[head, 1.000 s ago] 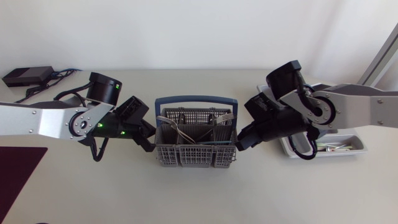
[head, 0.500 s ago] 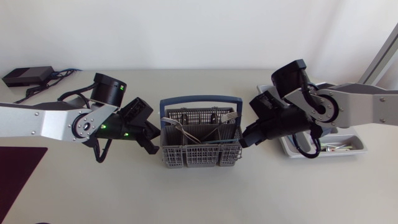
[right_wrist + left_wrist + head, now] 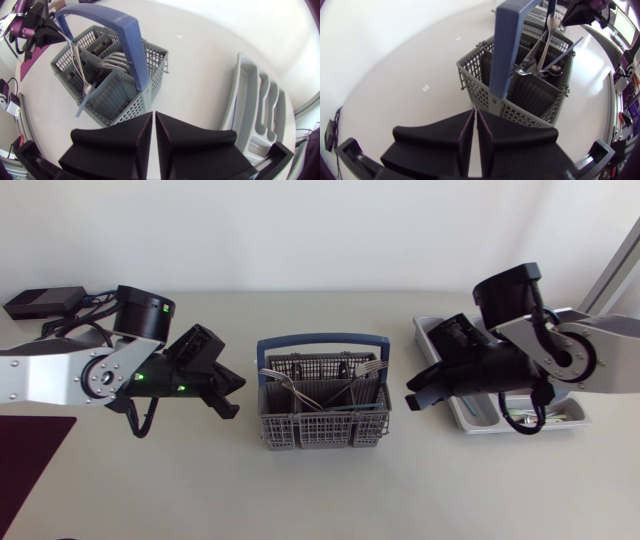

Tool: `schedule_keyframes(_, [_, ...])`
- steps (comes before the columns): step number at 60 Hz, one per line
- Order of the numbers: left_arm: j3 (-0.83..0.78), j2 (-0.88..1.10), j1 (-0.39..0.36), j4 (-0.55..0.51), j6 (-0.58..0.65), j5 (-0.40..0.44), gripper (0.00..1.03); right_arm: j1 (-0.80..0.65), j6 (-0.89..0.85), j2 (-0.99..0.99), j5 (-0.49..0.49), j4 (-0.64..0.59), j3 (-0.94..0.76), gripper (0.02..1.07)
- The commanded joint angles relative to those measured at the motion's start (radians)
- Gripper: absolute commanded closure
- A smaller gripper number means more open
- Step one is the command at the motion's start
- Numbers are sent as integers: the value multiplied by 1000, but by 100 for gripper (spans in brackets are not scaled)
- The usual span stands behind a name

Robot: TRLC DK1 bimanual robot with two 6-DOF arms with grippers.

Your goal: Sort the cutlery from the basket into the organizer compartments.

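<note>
The grey mesh cutlery basket [image 3: 322, 415] with a blue handle [image 3: 320, 340] stands mid-table, holding forks [image 3: 368, 367] and other cutlery. My left gripper [image 3: 232, 392] is shut and empty, a short way off the basket's left side. My right gripper [image 3: 412, 398] is also shut and empty, just off its right side. The grey organizer [image 3: 428, 330] lies at the right, mostly hidden under my right arm. In the left wrist view the shut gripper [image 3: 475, 117] faces the basket [image 3: 485, 85]. In the right wrist view the shut gripper [image 3: 153, 120] has the basket [image 3: 107, 95] ahead and the organizer [image 3: 260, 110] beside it.
A black box with cables [image 3: 42, 302] sits at the far left back. A dark maroon mat [image 3: 30, 450] lies at the front left corner. Some pale cutlery [image 3: 540, 417] lies in the organizer's near compartment. Bare tabletop stretches in front of the basket.
Both grippers have drawn back from the basket's sides, left arm leftward, right arm rightward. The basket ended up slightly to the right of where it stood.
</note>
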Motion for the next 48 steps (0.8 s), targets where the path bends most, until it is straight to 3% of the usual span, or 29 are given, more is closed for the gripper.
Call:
schedule_keyframes(1, [-38, -67, 5, -21, 20, 7, 89, -4, -19, -61, 7, -37, -25, 84])
schedule_keyframes(5, [-39, -101, 4, -44, 20, 7, 88, -1, -27, -98, 7, -66, -18, 75])
schedule_keyframes(26, [-57, -195, -29, -91, 15, 10, 83, 183, -14, -224, 4, -147, 38, 66])
schedule_keyframes(39, [-97, -232, -38, -90, 18, 36, 82, 289, 7, -146, 6, -106, 84, 64])
schedule_keyframes(48, [-128, -253, -10, -88, 46, 100, 82, 348, 21, -44, 9, -33, 103, 63])
